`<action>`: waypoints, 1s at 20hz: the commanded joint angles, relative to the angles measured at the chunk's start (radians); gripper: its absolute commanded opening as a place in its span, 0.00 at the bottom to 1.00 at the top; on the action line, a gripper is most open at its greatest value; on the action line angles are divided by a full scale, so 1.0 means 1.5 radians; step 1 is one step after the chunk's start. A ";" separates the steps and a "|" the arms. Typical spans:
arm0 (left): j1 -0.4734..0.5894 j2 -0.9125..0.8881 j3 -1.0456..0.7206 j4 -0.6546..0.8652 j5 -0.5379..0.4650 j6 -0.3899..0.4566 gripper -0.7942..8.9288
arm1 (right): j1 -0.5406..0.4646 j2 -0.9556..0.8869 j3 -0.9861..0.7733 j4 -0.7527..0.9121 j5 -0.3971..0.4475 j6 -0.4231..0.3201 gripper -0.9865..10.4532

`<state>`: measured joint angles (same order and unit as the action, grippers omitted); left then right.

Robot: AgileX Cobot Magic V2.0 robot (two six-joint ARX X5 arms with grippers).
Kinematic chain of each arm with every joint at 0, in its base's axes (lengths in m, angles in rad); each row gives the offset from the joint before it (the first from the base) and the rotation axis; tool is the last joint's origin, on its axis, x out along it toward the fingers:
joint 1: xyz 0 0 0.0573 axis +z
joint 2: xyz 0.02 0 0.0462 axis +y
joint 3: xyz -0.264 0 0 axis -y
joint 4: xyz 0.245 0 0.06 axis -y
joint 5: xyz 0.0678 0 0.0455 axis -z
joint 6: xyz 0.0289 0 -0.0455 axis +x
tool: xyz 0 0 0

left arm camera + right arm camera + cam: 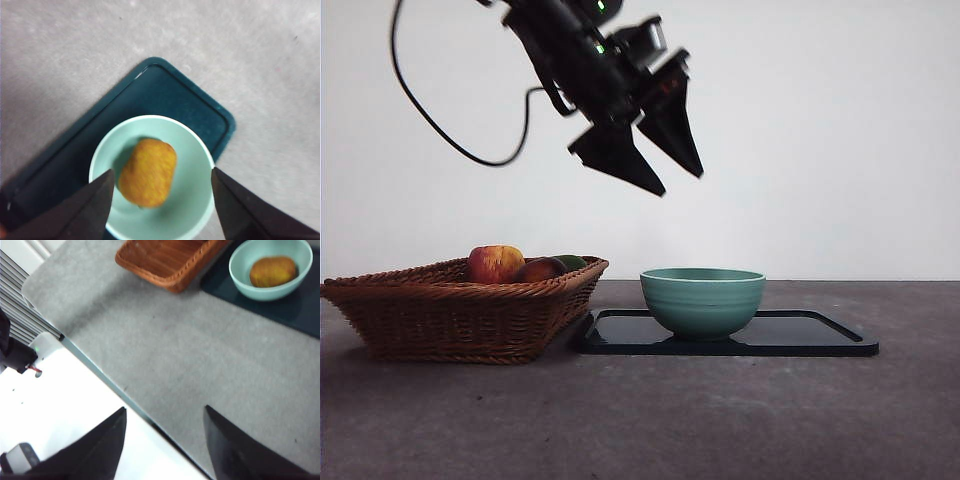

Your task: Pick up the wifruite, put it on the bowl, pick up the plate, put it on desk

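**Wifruite sits in the bowl, left end effector hangs open above it**

Here we are at the dark grey-brown mottled table (640, 420), and the small dull yellowish-brown oval wifruite (148, 172) is lying inside the round teal-green ridged ceramic bowl (703, 299), resting on the bowl's pale floor. Nothing is touching it. From the front the fruit is hidden behind the bowl's wall; both wrist views show it plainly.

The bowl stands on a flat dark rectangular plate (820, 335) with a raised rim, toward the plate's end nearer the basket. That plate lies flat on the table.

Up above, the left end effector (650, 150) hangs in the air, high over the bowl and a little toward the basket side, tilted, with its two black jaws spread wide and nothing between them. In its own wrist view the jaws frame the bowl and the wifruite from overhead.

Just beside the plate sits a brown woven wicker basket (460, 310), holding a red-yellow streaked apple (495, 264), a dark red fruit (540, 269) and a bit of something green behind them.

The right end effector (165, 440) waits well away at the table's near edge, jaws parted and empty, looking across at basket and bowl.
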<state>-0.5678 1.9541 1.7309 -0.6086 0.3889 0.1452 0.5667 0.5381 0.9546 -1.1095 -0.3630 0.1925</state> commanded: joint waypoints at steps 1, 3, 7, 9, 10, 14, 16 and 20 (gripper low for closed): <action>-0.013 0.050 0.037 0.003 -0.005 0.037 0.40 | 0.004 -0.005 0.003 -0.010 0.003 0.014 0.30; -0.021 0.073 0.041 0.008 -0.013 0.061 0.40 | 0.004 -0.008 0.003 -0.017 0.007 0.023 0.30; -0.037 0.104 0.041 0.008 -0.056 0.124 0.40 | 0.004 -0.009 0.003 -0.025 0.016 0.027 0.30; -0.042 0.112 0.041 0.019 -0.067 0.141 0.40 | 0.004 -0.009 0.003 -0.030 0.016 0.029 0.30; -0.043 0.115 0.041 0.026 -0.067 0.143 0.40 | 0.004 -0.009 0.003 -0.031 0.016 0.029 0.30; -0.047 0.135 0.041 0.039 -0.067 0.149 0.41 | 0.004 -0.009 0.003 -0.032 0.016 0.030 0.30; -0.049 0.146 0.041 0.037 -0.067 0.156 0.41 | 0.004 -0.009 0.003 -0.032 0.016 0.029 0.30; -0.053 0.156 0.041 0.047 -0.068 0.171 0.41 | 0.004 -0.009 0.003 -0.032 0.021 0.029 0.30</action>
<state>-0.6361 2.1613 1.7649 -0.5484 0.2867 0.3790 0.5667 0.5236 0.9546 -1.1629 -0.3363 0.2260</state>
